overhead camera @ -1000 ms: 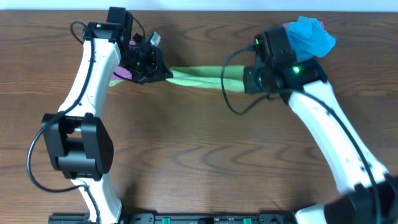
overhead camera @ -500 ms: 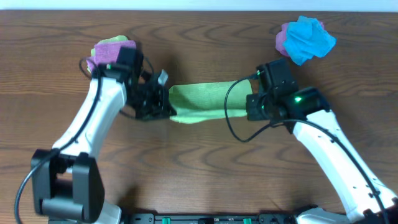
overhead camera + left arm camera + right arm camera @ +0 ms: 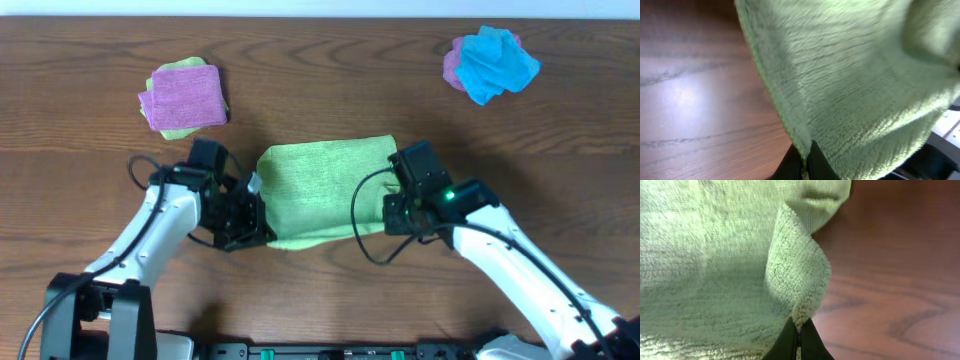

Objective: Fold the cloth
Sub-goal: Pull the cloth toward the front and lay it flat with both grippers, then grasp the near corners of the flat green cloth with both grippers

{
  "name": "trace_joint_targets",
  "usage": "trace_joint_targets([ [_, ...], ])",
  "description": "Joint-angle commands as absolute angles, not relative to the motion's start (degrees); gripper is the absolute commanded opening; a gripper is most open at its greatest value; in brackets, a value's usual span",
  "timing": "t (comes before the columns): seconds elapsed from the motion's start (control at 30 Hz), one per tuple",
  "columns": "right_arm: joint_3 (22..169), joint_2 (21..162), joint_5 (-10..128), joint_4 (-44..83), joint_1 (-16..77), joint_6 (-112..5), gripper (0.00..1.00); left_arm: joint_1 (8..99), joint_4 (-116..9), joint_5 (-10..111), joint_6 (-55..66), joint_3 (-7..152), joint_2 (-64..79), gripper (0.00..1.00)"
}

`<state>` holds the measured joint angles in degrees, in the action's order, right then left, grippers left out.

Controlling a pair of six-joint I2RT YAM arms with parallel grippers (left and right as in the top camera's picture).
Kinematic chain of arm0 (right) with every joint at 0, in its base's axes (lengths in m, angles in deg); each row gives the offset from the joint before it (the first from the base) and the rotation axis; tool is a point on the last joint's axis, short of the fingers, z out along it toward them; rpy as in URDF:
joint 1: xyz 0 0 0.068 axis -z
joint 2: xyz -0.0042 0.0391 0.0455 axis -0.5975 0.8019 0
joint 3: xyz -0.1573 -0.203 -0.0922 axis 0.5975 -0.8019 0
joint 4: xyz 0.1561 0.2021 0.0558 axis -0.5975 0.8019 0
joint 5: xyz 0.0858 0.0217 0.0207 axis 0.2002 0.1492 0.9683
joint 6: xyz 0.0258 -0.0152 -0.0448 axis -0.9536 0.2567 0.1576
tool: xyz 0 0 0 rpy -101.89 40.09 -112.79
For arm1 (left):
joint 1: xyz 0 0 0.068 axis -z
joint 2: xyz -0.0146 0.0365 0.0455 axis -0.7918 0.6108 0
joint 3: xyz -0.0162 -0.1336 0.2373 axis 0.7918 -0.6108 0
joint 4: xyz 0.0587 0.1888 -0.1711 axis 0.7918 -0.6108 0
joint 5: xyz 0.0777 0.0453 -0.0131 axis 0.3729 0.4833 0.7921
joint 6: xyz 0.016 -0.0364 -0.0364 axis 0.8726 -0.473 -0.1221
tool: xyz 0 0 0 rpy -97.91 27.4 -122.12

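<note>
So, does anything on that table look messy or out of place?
Only the blue cloth at the far right: it lies crumpled in a heap, unlike the pink cloth folded flat at far left. The green cloth looks fine.

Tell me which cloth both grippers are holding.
The green cloth in the middle, pinched by the left gripper and right gripper. The folded pink cloth and crumpled blue cloth lie untouched at the back.
</note>
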<state>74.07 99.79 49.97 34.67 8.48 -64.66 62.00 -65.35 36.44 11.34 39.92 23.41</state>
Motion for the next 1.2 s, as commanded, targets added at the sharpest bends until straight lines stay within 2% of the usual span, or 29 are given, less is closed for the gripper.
trace_joint_targets([
  [0.0,71.86,98.59,47.94,34.72,6.8,-69.08,0.02,61.76,-63.97,37.92,10.94,36.46,23.06,0.06],
  [0.23,70.36,98.57,47.57,34.74,2.93,-74.02,0.02,61.76,-62.81,39.04,11.21,34.85,23.06,0.06],
  [0.27,70.36,98.54,47.43,35.15,2.62,-74.92,0.04,61.76,-62.7,39.13,11.21,34.85,23.06,0.06],
  [0.33,70.36,98.54,47.24,36.05,1.97,-76.51,0.15,61.76,-62.64,39.15,11.19,34.85,23.06,0.06],
  [0.37,70.36,98.52,46.93,36.53,1.71,-77.21,0.26,61.76,-62.68,39.3,11.16,34.85,23.06,0.06],
  [0.4,70.36,98.41,46.65,36.92,1.4,-77.39,0.43,61.76,-62.72,39.52,11.14,34.85,23.06,0.09],
  [0.47,70.36,97.98,46.12,37.67,1.18,-77.41,0.69,61.76,-62.77,39.5,11.12,34.85,23.06,0.22],
  [0.5,70.36,97.49,46.15,38.11,1.18,-77.52,0.74,61.72,-62.96,39.5,11.12,34.85,23.06,0.46],
  [0.53,70.36,96.95,46.12,38.5,1.18,-78.0,0.78,61.7,-63.18,39.45,11.12,34.85,23.06,0.62],
  [0.57,70.36,95.99,46.15,38.94,1.18,-78.26,0.81,61.72,-63.64,39.43,11.12,34.87,23.03,0.97],
  [0.77,70.36,90.35,44.24,42.8,1.2,-79.42,0.86,61.7,-67.01,39.43,10.9,34.87,20.52,0.95],
  [0.97,70.2,85.69,44.27,50.74,1.18,-82.19,0.88,60.58,-71.12,39.69,6.86,34.85,11.03,0.95],
  [1.17,63.69,82.15,48.86,46.91,1.18,-84.34,0.88,60.62,-74.2,41.64,0.15,33.34,0.63,0.95],
])
